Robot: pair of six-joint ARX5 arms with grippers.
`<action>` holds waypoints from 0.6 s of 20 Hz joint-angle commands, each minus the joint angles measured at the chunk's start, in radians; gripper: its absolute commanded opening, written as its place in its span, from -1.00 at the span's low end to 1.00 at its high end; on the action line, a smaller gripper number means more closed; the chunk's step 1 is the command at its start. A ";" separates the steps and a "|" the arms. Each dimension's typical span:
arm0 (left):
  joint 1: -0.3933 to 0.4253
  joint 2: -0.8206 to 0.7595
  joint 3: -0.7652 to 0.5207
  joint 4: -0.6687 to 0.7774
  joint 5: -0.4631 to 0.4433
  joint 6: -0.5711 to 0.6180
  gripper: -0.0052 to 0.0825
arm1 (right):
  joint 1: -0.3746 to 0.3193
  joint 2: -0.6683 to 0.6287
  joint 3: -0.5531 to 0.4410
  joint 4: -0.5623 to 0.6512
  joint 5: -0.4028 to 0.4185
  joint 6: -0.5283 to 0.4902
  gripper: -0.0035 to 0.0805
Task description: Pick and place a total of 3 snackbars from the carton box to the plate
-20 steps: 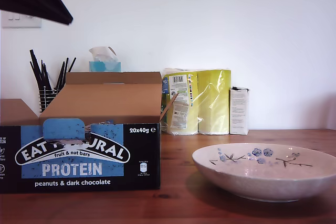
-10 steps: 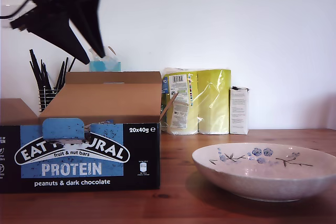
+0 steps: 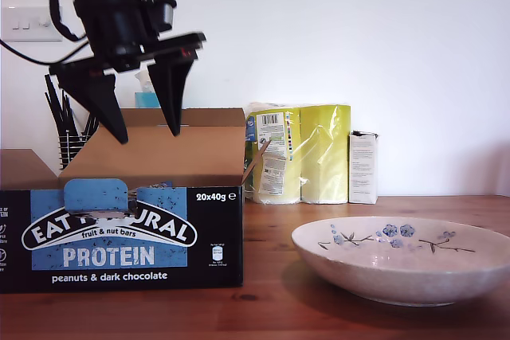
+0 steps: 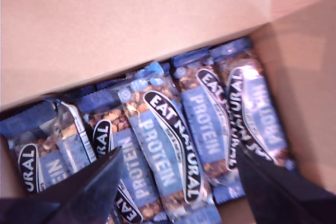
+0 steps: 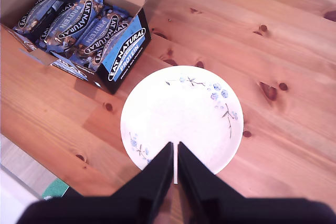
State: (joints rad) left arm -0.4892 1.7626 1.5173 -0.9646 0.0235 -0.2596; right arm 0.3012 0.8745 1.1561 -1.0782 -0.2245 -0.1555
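The carton box (image 3: 135, 236) stands open at the exterior view's left, its flap (image 4: 131, 24) raised. Several snackbars (image 4: 210, 124) in shiny blue and black wrappers lie side by side inside it, also visible in the second wrist view (image 5: 79, 22). My first gripper (image 3: 147, 134) hangs open just above the box's opening, its dark fingers (image 4: 89, 187) spread over the bars with nothing between them. The flowered plate (image 3: 398, 268) sits at the exterior view's right with nothing in it. My second gripper (image 5: 174, 161) is shut and empty, high above the plate (image 5: 178, 114).
Behind the box stand a teal tissue box (image 3: 159, 99) and black sticks in a wire holder (image 3: 72, 121). A yellow pack of paper rolls (image 3: 311, 153) and a small white carton (image 3: 362, 169) line the wall. The wooden table (image 5: 262, 40) spreads around the plate.
My first arm has come down from the exterior view's upper left corner to a spot just above the box's opening, jaws spread. The box and plate have not moved.
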 commanded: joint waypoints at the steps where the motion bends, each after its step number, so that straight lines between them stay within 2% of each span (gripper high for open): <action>1: 0.000 0.045 -0.004 0.002 -0.014 -0.015 0.62 | 0.001 -0.002 -0.003 0.012 -0.001 -0.003 -0.95; 12: 0.005 0.140 -0.004 0.039 -0.023 -0.029 0.61 | 0.013 -0.002 -0.003 0.020 -0.001 -0.003 -0.95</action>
State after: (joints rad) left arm -0.4885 1.8595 1.5177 -0.9298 -0.0013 -0.2836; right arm 0.3096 0.8745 1.1561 -1.0660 -0.2245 -0.1555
